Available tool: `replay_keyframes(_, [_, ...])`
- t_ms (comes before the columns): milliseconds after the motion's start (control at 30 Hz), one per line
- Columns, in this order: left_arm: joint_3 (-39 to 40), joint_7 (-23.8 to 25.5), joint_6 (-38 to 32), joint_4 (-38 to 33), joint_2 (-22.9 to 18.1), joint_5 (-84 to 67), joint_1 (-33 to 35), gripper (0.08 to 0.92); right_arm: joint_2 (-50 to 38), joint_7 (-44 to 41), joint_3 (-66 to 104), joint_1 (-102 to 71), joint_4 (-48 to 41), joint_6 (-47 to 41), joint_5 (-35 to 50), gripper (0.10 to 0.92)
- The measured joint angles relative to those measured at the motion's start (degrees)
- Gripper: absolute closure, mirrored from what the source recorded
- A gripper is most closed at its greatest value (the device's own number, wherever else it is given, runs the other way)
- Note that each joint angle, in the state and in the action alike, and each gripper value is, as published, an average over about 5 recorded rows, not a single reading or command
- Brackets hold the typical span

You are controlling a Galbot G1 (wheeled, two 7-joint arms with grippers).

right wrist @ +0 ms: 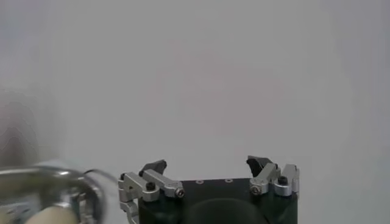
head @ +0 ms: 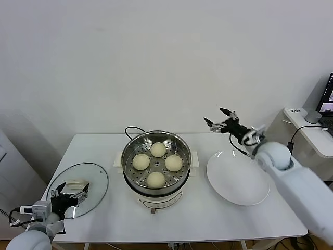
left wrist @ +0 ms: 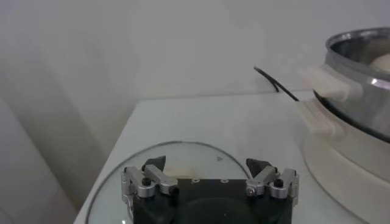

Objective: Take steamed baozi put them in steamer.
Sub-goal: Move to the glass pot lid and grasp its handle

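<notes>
You are at the tail end of the job, by the look of it: all four steamed baozi [head: 157, 163] already sit on the perforated floor of the steamer [head: 156, 143], which stands mid-table on its white base, and the white plate [head: 238, 179] to its right holds nothing. Your right gripper [head: 220, 121] hangs in the air above the far edge of that plate, jaws spread wide and carrying nothing, with no bun near it. Your left gripper [left wrist: 208, 176] waits low at the near left corner of the table, over the glass lid [head: 78, 189] lying flat there; its jaws are also wide apart and hold nothing. In my judgement no bun is left to carry, so the next move calls only for drawing the right arm clear of the plate and the pot without brushing the rim; whether the lid is meant to go on, the task does not say. No brand, label or writing can be read on the steamer, the lid or the plate.
</notes>
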Motion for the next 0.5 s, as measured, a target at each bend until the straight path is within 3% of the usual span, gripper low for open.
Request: replay_keyframes(500, [-0.42, 1.85, -4.52, 2.09, -0.05, 14.95, 1.75, 0.177, 15.74, -1.65, 25.79, -22.0, 0.85, 4.04, -15.76, 0.203])
